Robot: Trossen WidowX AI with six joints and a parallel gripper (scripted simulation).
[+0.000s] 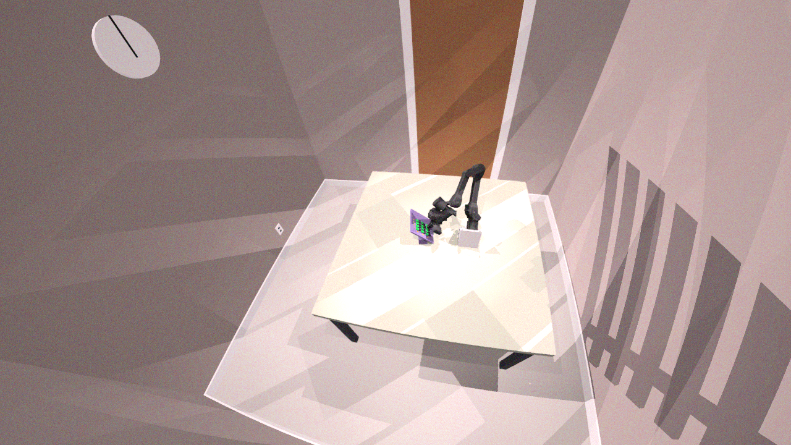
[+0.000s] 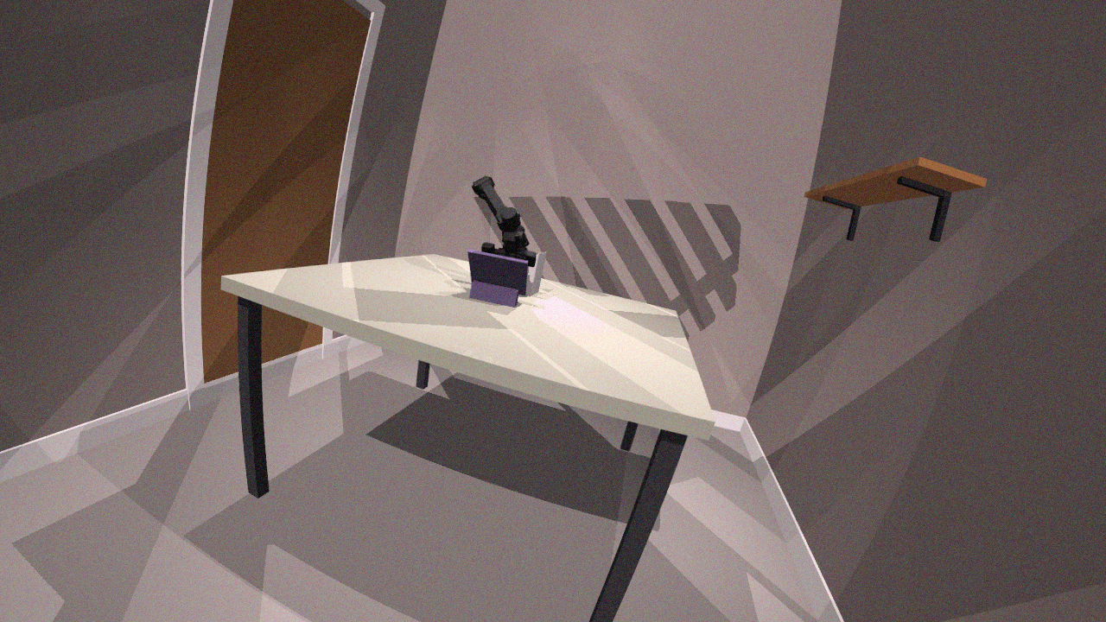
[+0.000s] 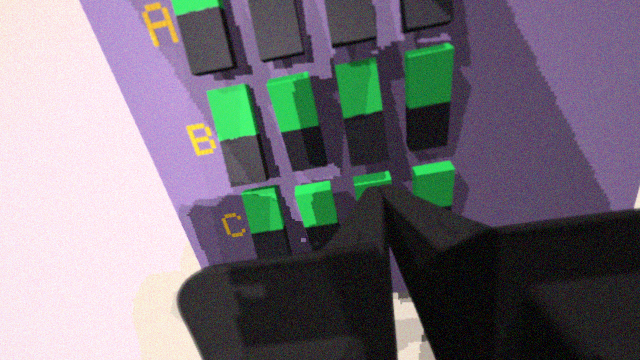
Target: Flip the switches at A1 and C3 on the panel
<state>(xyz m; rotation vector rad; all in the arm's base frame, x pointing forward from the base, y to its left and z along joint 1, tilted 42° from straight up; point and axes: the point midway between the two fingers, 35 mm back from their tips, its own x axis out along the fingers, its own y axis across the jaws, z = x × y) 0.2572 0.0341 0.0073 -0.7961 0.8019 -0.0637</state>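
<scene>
The purple switch panel (image 1: pixel 413 214) (image 2: pixel 497 270) (image 3: pixel 530 115) stands tilted on the table. My gripper (image 3: pixel 378 197) (image 1: pixel 429 227) is shut and empty, its tips at the C3 switch (image 3: pixel 372 178) in the wrist view. They cover most of C3; only the far part of its green end shows, and I cannot tell whether they touch it. The A1 switch (image 3: pixel 206 40) is cut by the top of the wrist view, showing a large dark near face and a strip of green. In the exterior view the panel's back hides the fingertips.
The other switches of rows A, B and C lie close around, with C2 (image 3: pixel 316 205) and C4 (image 3: pixel 434 185) on either side of the tips. A pale block (image 1: pixel 469 238) stands by the arm's base on the table (image 1: pixel 387 287) (image 2: pixel 371 309).
</scene>
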